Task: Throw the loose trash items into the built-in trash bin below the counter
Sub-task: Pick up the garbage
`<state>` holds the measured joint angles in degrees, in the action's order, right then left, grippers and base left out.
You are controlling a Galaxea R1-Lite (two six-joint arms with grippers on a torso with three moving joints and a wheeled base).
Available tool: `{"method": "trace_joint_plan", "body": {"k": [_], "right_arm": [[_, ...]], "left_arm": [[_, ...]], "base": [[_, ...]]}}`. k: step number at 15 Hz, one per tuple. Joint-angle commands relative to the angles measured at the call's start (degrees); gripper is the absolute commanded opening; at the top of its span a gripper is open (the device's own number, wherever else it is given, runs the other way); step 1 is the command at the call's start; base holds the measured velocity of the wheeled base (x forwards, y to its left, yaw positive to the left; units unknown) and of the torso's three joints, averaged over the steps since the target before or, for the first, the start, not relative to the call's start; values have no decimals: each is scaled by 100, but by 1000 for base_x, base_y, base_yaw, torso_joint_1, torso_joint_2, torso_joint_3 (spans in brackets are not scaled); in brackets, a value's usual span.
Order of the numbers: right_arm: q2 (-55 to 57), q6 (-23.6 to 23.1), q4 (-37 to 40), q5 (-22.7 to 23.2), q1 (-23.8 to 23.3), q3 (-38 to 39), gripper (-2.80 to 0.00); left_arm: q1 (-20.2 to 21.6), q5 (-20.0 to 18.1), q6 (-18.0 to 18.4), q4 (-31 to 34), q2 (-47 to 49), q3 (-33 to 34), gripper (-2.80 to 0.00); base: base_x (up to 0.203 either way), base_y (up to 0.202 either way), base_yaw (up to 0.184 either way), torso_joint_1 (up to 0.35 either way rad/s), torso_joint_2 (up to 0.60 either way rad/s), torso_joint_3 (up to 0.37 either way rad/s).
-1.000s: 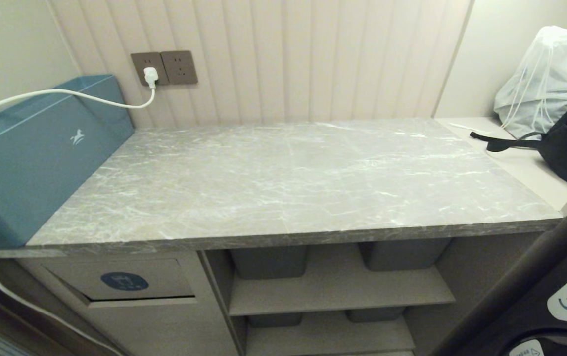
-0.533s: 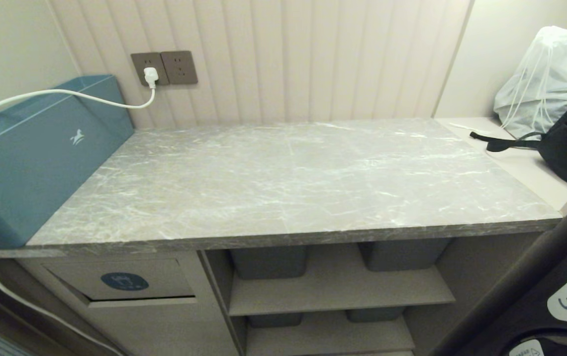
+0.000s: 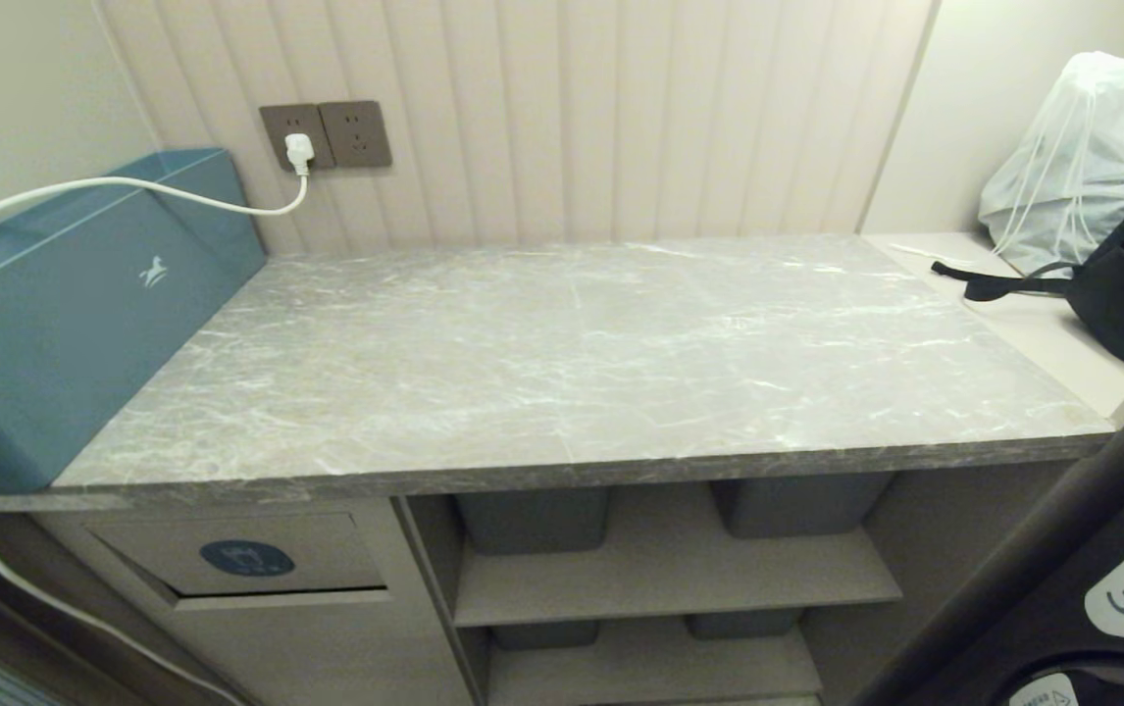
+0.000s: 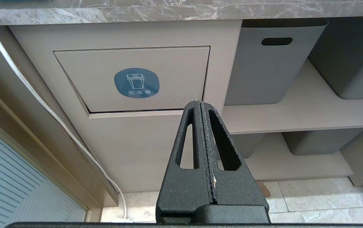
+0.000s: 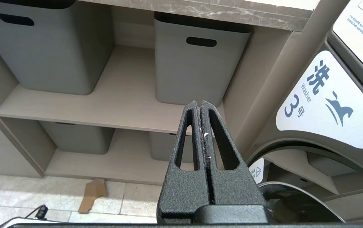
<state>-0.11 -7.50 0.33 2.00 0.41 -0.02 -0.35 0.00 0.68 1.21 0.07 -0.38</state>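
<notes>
The long grey marble-look surface (image 3: 582, 363) with white veining and a thick front edge is seen from the head view. A big dull-blue rectangular box (image 3: 72, 324) stands at its left end, with a white cable (image 3: 130, 184) running over the box to a plug in the brown wall socket (image 3: 327, 135). No turquoise paper scraps can be made out on the surface or in either wrist view.

Below the left end of the surface, the built-in trash bin (image 4: 134, 79) is seen as a beige cabinet front with a rectangular flap bearing a dark-blue oval sticker (image 4: 136, 83) with a white bin icon. A thin dark gap is visible along the flap's lower edge.

The left tool (image 4: 201, 103) is held low in front of the cabinet, near the flap's lower right corner, its black fingers pressed together with nothing between them. The right tool (image 5: 200, 103) is likewise closed and empty, pointed at the open shelves where grey plastic tubs (image 5: 197, 60) with slot handles stand. A washing machine panel (image 5: 330, 101) is seen beside the shelves, and a brown cardboard scrap (image 5: 93, 193) lies on the tiled floor.
</notes>
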Motion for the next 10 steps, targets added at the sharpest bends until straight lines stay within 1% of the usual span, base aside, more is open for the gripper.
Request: {"method": "trace_joint_plan", "body": {"k": [1,6,10], "right_arm": [[2,-6,2,2,2,2,-280],[2,2,-7,2,2,2,-280],[2,159,-7,-7,2,2,-280]], "left_arm": [[0,0,2,2,1,3,-280],[0,0,2,2,1,3,-280],[0,0,2,2,1,-3,-280]], "base": [[0,0,0,0,0,0],[0,0,0,0,0,0],[0,0,0,0,0,0]]}}
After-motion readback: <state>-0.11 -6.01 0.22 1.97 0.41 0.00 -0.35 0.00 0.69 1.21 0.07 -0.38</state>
